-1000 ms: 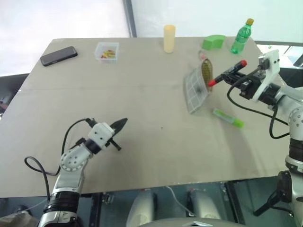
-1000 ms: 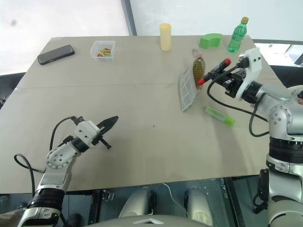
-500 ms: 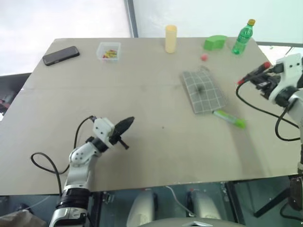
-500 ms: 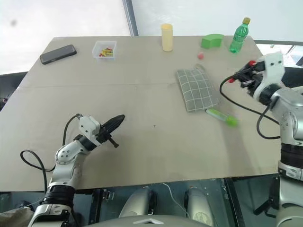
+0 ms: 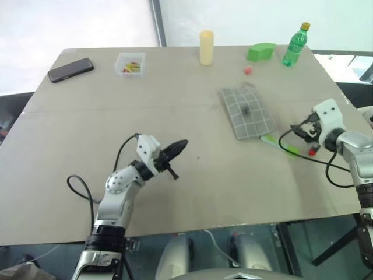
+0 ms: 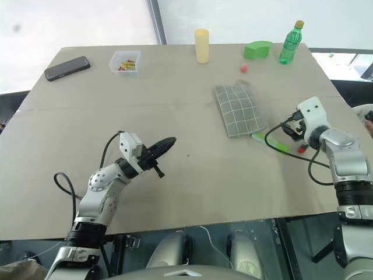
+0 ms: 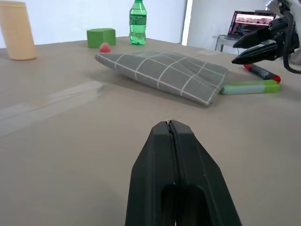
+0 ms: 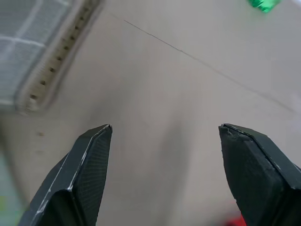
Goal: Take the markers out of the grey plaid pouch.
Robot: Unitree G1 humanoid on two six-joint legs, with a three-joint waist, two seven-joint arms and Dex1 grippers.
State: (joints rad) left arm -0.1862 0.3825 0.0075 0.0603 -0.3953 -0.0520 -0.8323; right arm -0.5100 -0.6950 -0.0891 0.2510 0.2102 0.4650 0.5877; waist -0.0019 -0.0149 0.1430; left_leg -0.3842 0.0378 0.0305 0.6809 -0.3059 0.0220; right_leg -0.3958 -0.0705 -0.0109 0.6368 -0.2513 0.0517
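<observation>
Since a second before, grey plaid pouch (image 5: 247, 112) went from held upright to flat, far right on table (image 5: 175, 192); red marker (image 5: 312, 152) lay beside green marker (image 5: 280, 145). Right gripper (image 5: 301, 132) spread, empty; left gripper (image 5: 178, 144) pinched together. Risk: markers rolling off right edge. Near-centre open.

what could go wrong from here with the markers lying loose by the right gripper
The red marker lies loose under the open right gripper, near the table's right edge; a nudge might roll it off. The green marker touches the grey plaid pouch, so moving the pouch could push it. Whether any markers are inside the flat pouch cannot be seen.
</observation>
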